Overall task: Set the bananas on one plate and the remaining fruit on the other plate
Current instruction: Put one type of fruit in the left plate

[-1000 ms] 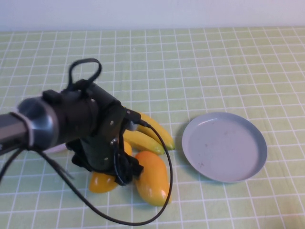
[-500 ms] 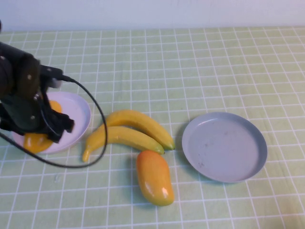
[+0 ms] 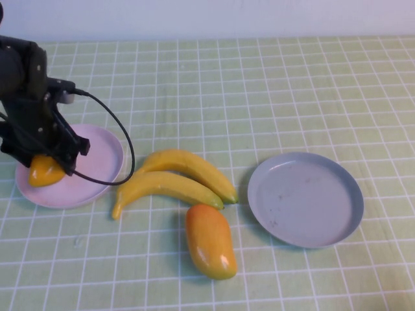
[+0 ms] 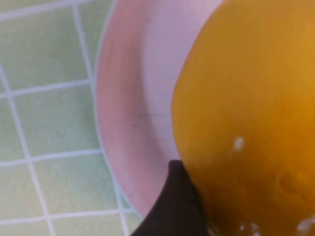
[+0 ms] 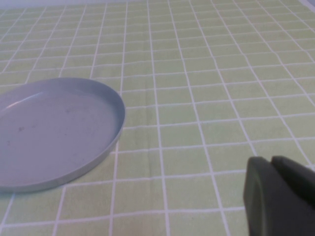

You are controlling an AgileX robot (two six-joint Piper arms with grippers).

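1. Left gripper (image 3: 44, 170) is over the pink plate (image 3: 97, 162) at the table's left, its fingers spread wide around a mango (image 3: 45, 171). The left wrist view shows one dark finger (image 4: 174, 206) against the fruit's flank, with the plate rim (image 4: 106, 113) right beneath.
2. Step in hand, as I judge it: setting this mango down on the pink plate. To do it well, lower until the fruit bears on the plate floor, not the raised rim, since it sits toward the plate's left edge. Part the fingers fully and lift straight up so the glossy skin is not dragged.
3. Risk: a rounded fruit released near the rim may roll off onto the cloth.
4. Right gripper (image 5: 280, 196) is out of the high view, fingers closed with nothing between them, parked low just right of the grey plate (image 3: 305, 197), which holds nothing.
5. Held mango: plump, glossy, deep yellow-orange, with small pale specks.
6. Second mango (image 3: 209, 241) lies on the cloth at centre, just below the two bananas (image 3: 178, 176), which lie side by side between the plates.
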